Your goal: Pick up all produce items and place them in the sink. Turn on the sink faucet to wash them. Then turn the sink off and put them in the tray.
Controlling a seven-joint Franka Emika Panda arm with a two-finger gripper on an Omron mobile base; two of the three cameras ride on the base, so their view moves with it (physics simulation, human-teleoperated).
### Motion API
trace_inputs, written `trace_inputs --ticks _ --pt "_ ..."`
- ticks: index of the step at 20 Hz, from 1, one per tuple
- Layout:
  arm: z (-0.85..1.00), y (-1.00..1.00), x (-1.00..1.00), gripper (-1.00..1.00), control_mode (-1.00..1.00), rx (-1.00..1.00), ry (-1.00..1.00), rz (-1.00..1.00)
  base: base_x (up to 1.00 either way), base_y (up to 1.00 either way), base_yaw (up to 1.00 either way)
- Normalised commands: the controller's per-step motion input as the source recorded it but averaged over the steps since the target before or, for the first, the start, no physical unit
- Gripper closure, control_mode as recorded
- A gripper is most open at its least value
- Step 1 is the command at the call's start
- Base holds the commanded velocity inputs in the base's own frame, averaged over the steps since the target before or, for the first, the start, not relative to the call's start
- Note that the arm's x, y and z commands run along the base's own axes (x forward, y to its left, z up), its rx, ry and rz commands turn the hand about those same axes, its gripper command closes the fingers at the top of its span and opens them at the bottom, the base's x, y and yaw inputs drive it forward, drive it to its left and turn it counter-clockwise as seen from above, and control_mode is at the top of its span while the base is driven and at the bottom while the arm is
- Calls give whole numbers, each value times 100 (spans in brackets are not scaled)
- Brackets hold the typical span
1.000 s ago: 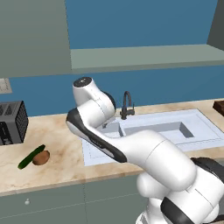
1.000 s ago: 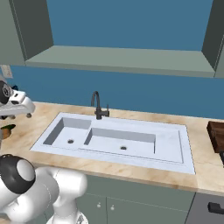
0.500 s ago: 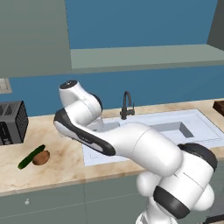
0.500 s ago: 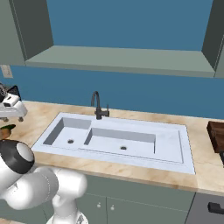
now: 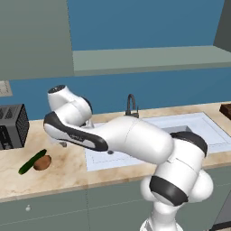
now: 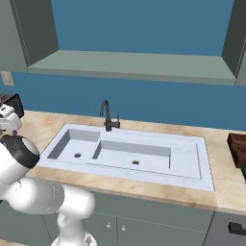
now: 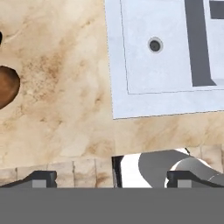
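While the arm bends left over the counter [image 5: 63, 173], both produce items lie near its front edge, left of the sink [image 5: 189, 128].
Left base view: cucumber [image 5: 31, 161] runs diagonally, far end toward the sink, touching the potato [image 5: 42, 163]; no writing is legible. Right base view: faucet [image 6: 107, 115] behind the basins, tray [image 6: 238, 149] at the counter's right end. Hand view: potato at left edge, the gripper [image 7: 111, 178] spread wide and empty.

Left of the gripper [image 7: 111, 177], the brown potato [image 5: 41, 163] touches the dark green cucumber [image 5: 32, 161] on the counter; sink [image 6: 187, 166], black faucet [image 5: 131, 105] and brown tray [image 6: 237, 149] lie rightward.
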Motion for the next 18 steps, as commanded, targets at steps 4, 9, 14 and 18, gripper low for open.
trace_inputs --ticks 4,9,14,18 --pt "-26 27 0 -100 -100 2 0 -9 0 0 0" --pt "-23 26 0 -100 -100 3 0 -10 0 0 0" --pt "-16 22 0 -100 -100 3 0 -9 0 0 0" --pt "-17 20 3 -100 -100 2 0 -8 0 0 0"
